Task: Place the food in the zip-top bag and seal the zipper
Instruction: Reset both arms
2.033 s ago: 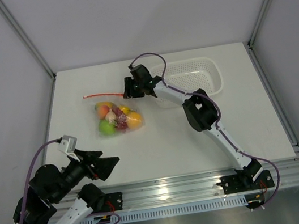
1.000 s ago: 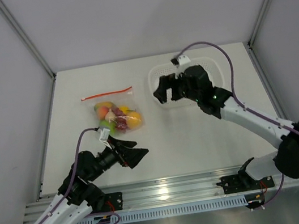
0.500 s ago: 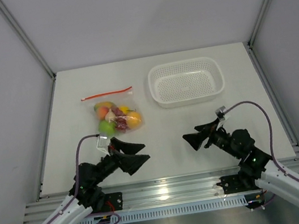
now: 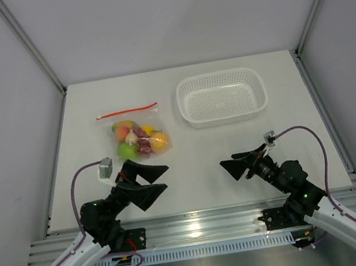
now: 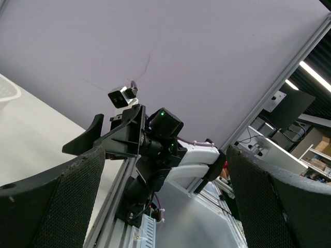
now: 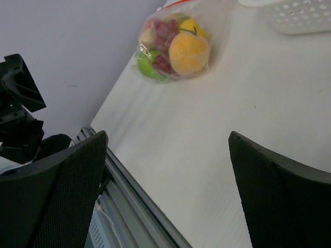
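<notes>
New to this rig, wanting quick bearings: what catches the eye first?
A clear zip-top bag bulging with toy food lies left of centre on the table, its red zipper at the far end; a white basket sits to its right. The left hand and right hand hang open near the front edge, holding nothing.

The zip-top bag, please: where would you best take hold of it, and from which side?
On the bag, I'd pinch the flat neck by the zipper, from above at the far end; the food bulges its near end.
</notes>
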`<act>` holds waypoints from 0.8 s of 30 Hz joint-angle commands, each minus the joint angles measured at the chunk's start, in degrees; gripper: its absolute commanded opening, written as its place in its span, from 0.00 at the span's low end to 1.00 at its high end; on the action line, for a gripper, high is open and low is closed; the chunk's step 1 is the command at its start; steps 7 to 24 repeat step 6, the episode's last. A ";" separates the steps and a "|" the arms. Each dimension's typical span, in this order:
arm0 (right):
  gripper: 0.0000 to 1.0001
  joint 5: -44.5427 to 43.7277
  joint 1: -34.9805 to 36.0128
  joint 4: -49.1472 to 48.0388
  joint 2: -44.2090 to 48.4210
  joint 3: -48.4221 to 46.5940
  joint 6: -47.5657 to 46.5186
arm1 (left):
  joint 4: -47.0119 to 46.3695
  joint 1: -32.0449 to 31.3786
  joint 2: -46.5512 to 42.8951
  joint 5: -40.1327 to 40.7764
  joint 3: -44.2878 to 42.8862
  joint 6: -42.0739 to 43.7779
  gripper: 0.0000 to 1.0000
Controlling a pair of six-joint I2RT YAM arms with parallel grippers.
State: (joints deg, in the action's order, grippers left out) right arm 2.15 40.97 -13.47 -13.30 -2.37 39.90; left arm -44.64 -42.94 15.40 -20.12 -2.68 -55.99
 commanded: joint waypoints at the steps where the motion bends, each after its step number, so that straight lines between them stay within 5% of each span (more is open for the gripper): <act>1: 0.99 -4.07 1.65 -0.33 -0.24 7.73 1.50 | -1.77 0.57 0.60 0.25 15.42 -0.53 1.00; 24: 0.99 -6.02 3.94 0.38 2.14 7.73 0.71 | -1.41 0.57 1.74 -0.35 15.16 0.09 0.99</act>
